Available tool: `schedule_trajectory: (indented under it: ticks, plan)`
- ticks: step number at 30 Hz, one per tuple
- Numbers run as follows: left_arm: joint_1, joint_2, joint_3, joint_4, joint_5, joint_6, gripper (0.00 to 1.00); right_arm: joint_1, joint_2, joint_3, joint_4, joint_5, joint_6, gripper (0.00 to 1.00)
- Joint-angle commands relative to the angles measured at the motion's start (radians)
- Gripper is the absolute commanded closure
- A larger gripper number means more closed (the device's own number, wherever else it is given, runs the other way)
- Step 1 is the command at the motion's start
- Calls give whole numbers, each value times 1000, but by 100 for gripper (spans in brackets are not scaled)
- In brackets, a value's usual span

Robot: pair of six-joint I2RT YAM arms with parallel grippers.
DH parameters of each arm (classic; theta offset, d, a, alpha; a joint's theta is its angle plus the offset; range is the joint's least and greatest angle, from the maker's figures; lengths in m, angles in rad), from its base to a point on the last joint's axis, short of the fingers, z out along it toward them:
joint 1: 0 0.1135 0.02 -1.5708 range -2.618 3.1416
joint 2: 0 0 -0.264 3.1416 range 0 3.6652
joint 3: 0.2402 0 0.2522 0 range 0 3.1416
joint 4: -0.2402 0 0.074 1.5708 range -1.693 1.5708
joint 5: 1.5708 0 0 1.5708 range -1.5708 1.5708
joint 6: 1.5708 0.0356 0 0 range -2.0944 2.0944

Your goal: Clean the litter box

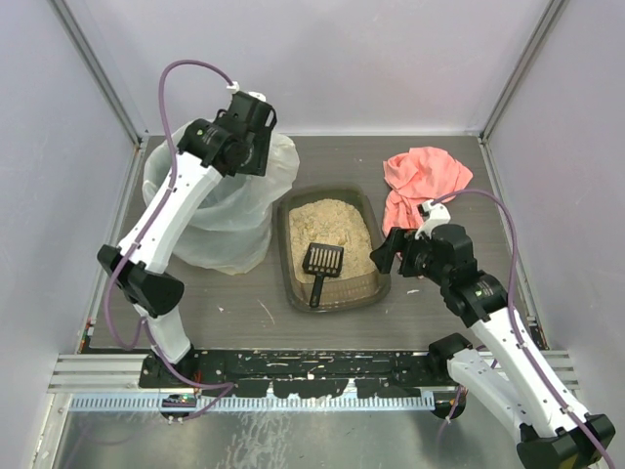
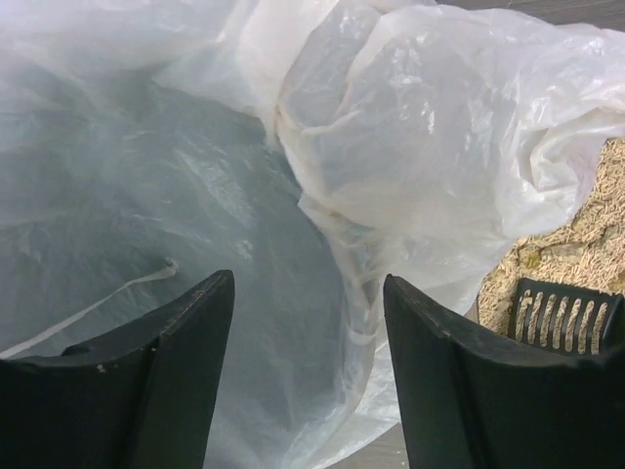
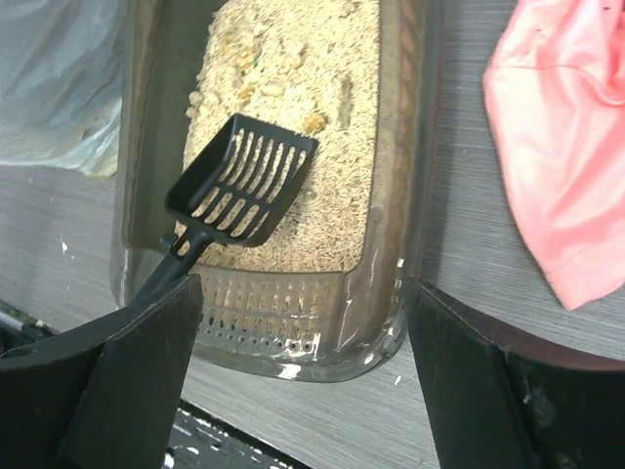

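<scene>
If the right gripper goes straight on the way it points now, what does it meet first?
Probably the near wall of the litter box, beside the handle of the scoop. The open right gripper aims there, though depth is hard to judge.

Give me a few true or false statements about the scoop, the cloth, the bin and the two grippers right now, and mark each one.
1. The scoop lies inside the litter box. True.
2. The left gripper is holding the scoop. False: it is open and empty, above the bag-lined bin.
3. The pink cloth is stuffed into the bin. False: it lies on the table, to the right of the litter box.
4. The right gripper is open with nothing in it. True.
5. The litter box holds no litter. False: tan litter covers much of its floor.
</scene>
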Motion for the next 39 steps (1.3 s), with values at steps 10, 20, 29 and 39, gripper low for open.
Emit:
schedule_trajectory:
  ticks: [10, 20, 29, 39]
  plan:
    - [3, -592, -437, 330, 126, 136, 4, 3, 0, 132, -6, 272, 56, 0]
    - [3, -919, -670, 169, -44, -96, 7, 3, 14, 109, -7, 145, -4, 0]
    - [94, -891, -751, 272, -204, -200, 3, 4, 15, 91, 2, 73, 8, 3]
    - [526, -768, -823, 422, 171, -223, 5, 4, -9, 70, -5, 53, 8, 5]
